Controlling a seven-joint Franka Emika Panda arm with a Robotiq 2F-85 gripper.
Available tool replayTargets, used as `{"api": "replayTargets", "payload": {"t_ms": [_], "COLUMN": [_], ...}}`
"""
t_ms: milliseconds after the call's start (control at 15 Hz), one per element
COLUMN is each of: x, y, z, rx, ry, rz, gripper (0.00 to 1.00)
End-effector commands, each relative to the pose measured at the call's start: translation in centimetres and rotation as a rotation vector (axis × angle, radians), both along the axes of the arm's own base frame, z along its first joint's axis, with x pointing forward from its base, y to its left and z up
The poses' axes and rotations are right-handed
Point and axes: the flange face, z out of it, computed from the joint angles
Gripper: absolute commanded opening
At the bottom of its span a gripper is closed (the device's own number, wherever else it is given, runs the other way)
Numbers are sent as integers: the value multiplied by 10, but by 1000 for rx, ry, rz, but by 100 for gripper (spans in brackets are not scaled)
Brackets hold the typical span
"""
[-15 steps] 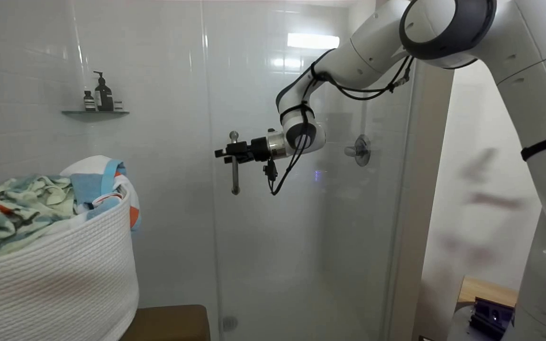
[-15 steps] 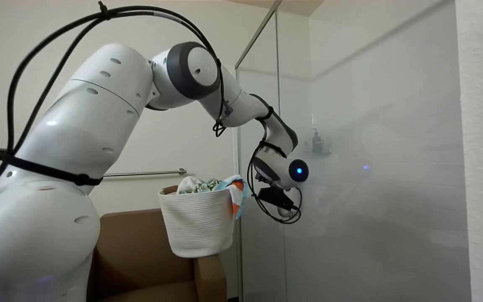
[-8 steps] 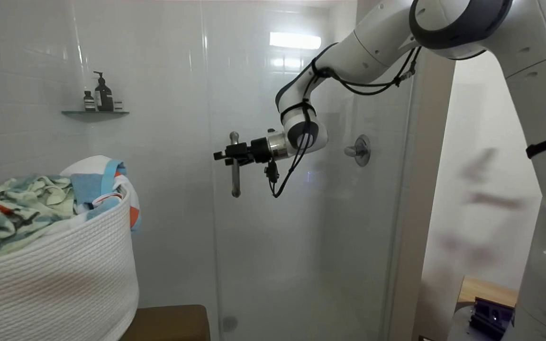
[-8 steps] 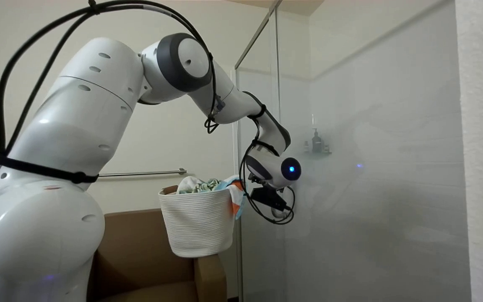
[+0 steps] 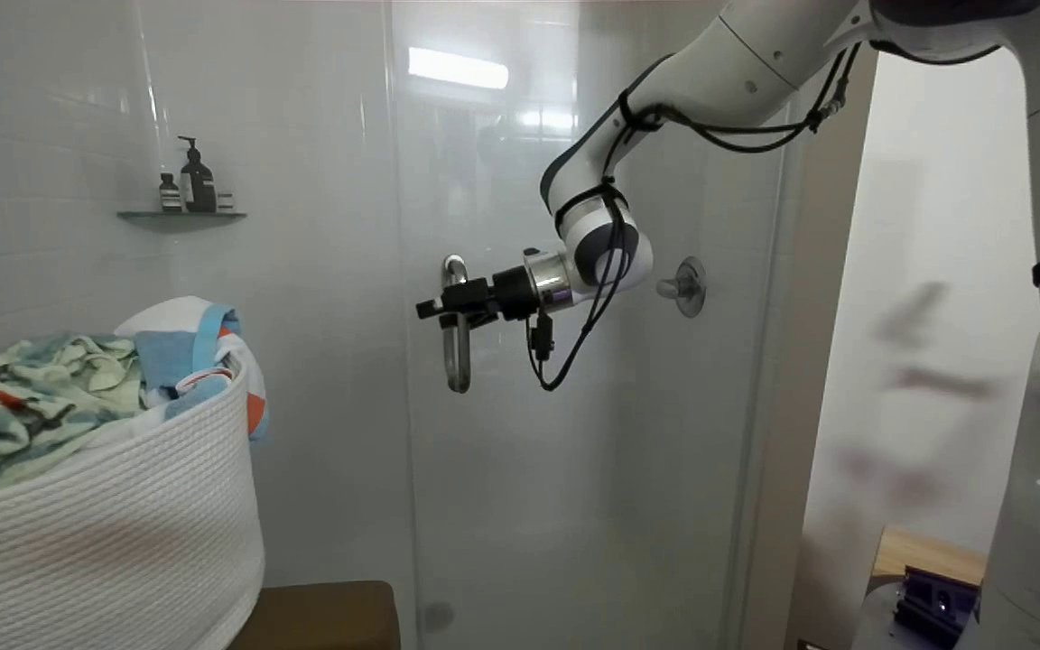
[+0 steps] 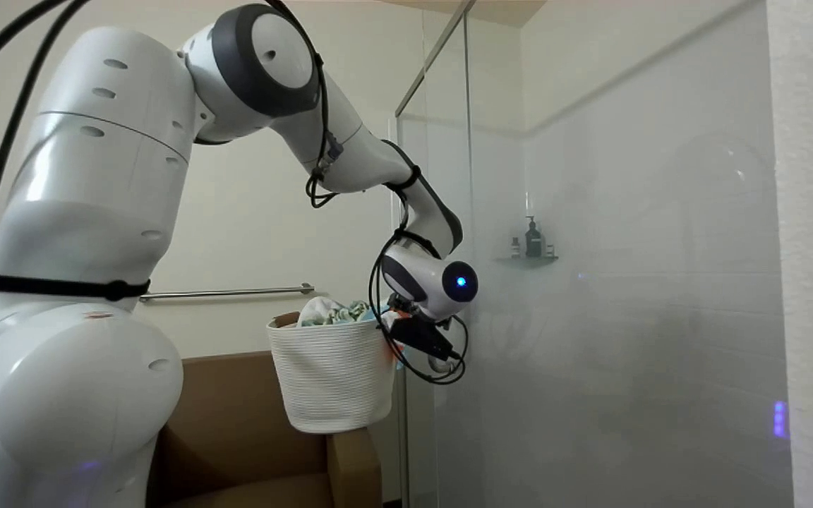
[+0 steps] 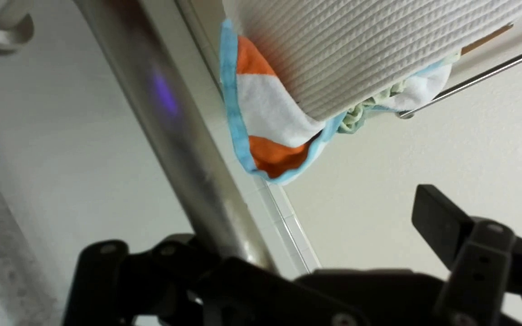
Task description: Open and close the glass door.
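Glass door (image 5: 592, 451) stands just beside the gripper (image 5: 444, 311), whose spread fingers (image 7: 438, 226) straddle, not pinch, its bar handle (image 7: 176, 131). Opening it well likely needs a steady, curved pull that follows the hinge. Half a second ago the handle looked edge-on; now it shows as a loop.

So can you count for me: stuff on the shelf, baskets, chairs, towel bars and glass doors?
On the shelf: 3 (pump bottle, small bottle, tiny container)
Basket: 1
Chair: 1
Towel bar: 1
Glass door: 1
Total: 7
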Motion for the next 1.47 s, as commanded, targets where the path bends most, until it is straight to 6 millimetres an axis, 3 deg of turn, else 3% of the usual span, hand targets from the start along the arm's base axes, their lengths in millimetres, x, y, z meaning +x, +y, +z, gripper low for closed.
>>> {"api": "replayTargets", "payload": {"t_ms": [0,800,1400], "x": [-47,-142,-178], "y": [42,50,51], "z": [-10,-13,-16], "rx": [28,114,135], "ry": [41,105,142], "rz": [72,193,219], "gripper": [100,100,100]}}
